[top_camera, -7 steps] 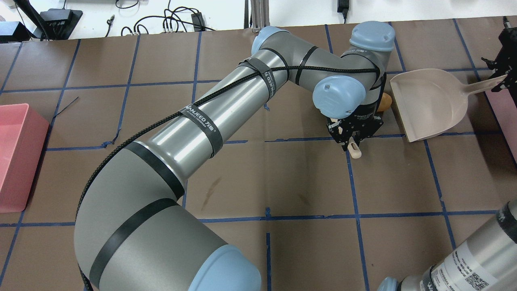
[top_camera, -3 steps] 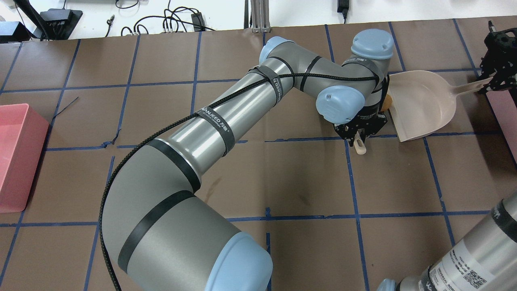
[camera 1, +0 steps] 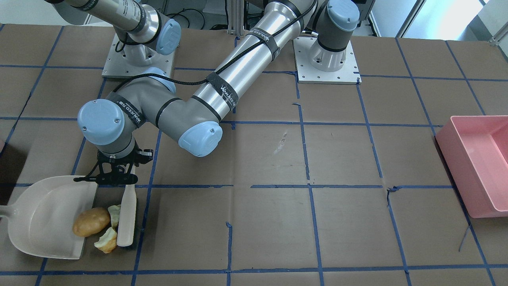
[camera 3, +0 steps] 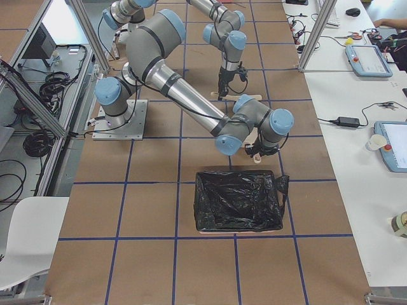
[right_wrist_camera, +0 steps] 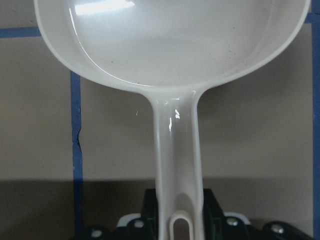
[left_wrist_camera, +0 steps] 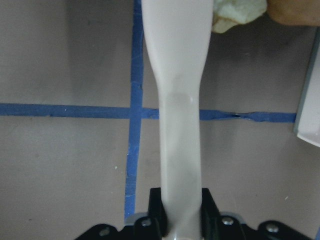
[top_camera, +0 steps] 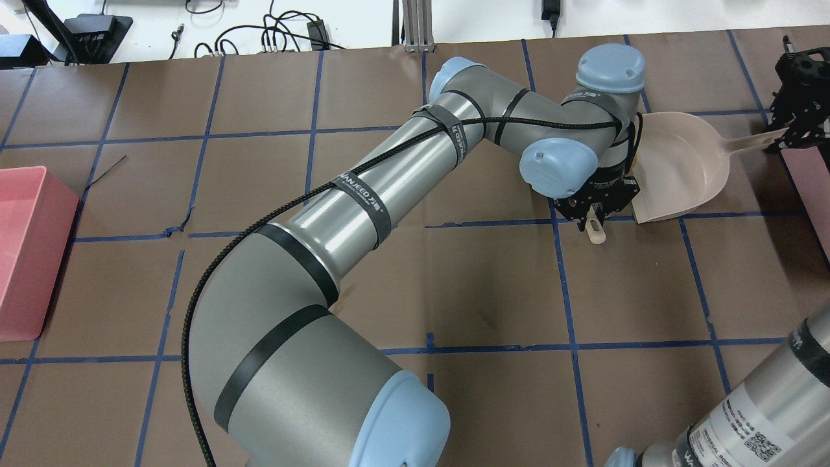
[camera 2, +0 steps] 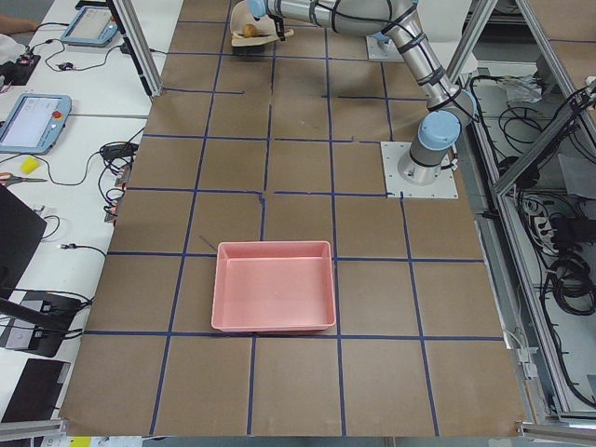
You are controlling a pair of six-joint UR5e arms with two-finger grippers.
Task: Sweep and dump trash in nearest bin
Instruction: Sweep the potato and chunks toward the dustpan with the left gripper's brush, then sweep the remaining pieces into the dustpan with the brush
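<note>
My left gripper (camera 1: 117,176) is shut on the handle of a white brush (camera 1: 127,216), which stands on the table beside the trash. The brown potato-like lump (camera 1: 91,221) lies on the lip of the white dustpan (camera 1: 43,214). Two pale apple-core chunks (camera 1: 114,214) (camera 1: 106,241) sit between the brush and the pan's edge. The left wrist view shows the brush handle (left_wrist_camera: 175,100) and one chunk (left_wrist_camera: 237,12). My right gripper (right_wrist_camera: 177,210) is shut on the dustpan handle (right_wrist_camera: 175,145). In the overhead view the left wrist hides the trash.
A bin lined with a black bag (camera 3: 238,200) stands close to the dustpan, on the robot's right. A pink bin (camera 1: 476,159) sits far off at the table's other end. The left arm (top_camera: 363,194) stretches across the table's middle.
My left gripper and brush moved right toward the dustpan, pushing the trash. The dustpan shifted left to meet it. The brown lump, seen earlier beside the wrist, is now hidden overhead.
</note>
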